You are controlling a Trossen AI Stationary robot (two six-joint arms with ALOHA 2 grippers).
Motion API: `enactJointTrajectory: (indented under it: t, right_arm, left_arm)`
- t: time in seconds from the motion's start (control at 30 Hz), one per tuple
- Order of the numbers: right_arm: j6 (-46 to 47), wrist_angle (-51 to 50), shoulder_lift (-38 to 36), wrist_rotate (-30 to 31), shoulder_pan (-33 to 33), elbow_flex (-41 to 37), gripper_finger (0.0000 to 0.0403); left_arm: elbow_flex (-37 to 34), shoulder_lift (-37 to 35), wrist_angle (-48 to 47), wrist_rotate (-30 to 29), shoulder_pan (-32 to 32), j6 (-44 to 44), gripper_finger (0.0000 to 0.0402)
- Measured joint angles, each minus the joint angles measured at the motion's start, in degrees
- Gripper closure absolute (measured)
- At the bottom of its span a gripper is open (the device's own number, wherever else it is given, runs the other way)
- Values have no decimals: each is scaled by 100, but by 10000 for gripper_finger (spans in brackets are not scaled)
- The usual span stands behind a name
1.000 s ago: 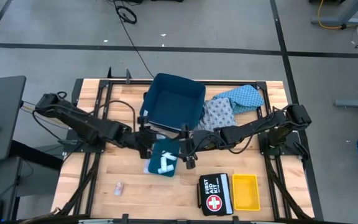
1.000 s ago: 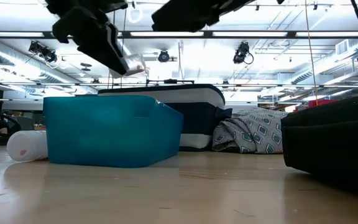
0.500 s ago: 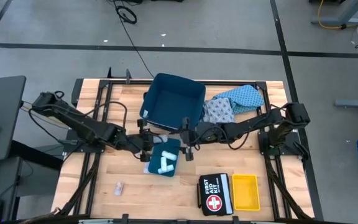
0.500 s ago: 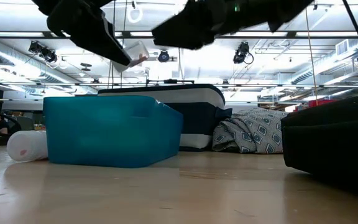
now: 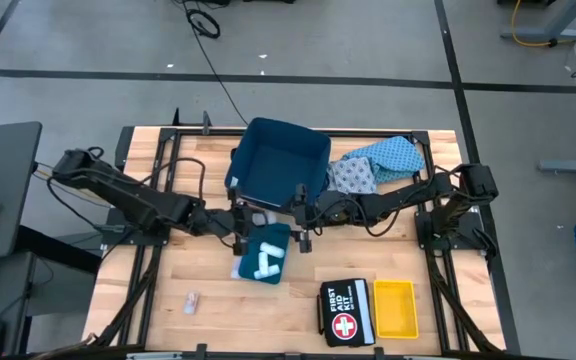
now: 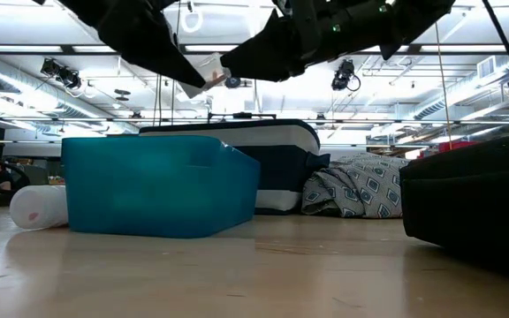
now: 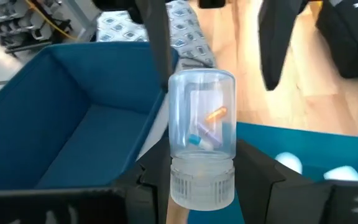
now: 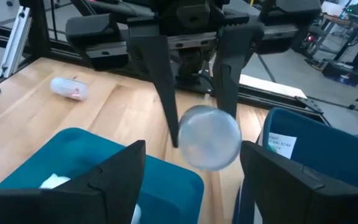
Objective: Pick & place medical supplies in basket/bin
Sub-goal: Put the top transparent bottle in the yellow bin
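Note:
A clear pill bottle point(image 7: 202, 127) with coloured capsules inside and a ribbed cap is held in the air by my left gripper point(image 7: 202, 173), above the small teal bin point(image 5: 265, 252). The teal bin holds white rolls point(image 5: 268, 261). My right gripper point(image 8: 191, 149) faces the left one, open, with a finger on each side of the bottle's point(image 8: 210, 138) free end and apart from it. The dark blue bin point(image 5: 280, 160) stands just beyond. Two blue patterned cloths point(image 5: 368, 168) lie on the table beside it. My left gripper pinches the bottle's ribbed cap end point(image 7: 202, 185) between its two fingers point(image 7: 143, 180). It comes roughly level from the table's left side. The bottle is lifted clear and sticks out past the fingertips toward the right gripper, its free end point(image 6: 208, 69) tilted slightly up.
A small clear vial point(image 5: 191, 300) lies on the near left part of the table. A black first aid kit point(image 5: 346, 312) and a yellow tray point(image 5: 395, 308) sit at the near edge. Metal frame rails point(image 5: 158, 170) run along both sides.
My right gripper has moved toward the far edge and a little left, closing in on the bottle until its open fingers flank the free end. My left gripper, still holding the bottle, has risen slightly and shifted a little to the right.

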Motion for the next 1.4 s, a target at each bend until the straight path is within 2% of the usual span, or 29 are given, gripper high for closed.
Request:
enactJointTrajectory:
  t: [0.1,0.53,0.67,1.03,1.4]
  right_arm:
    - [-2,-13,0,-2,0,0,131]
    - [19,-27,-2,-36,-90,0,135]
    - [20,-25,-4,-42,-90,0,160]
    - [-10,18,-4,-287,-94,-2,262]
    - [-21,41,-4,-381,-94,-2,262]
  left_arm:
    - [-1,77,132,211,71,44,275]
    - [1,110,407,356,106,237,275]
    - [1,110,409,358,106,248,275]
    - [1,110,418,350,106,246,275]
    - [1,110,427,357,104,237,275]
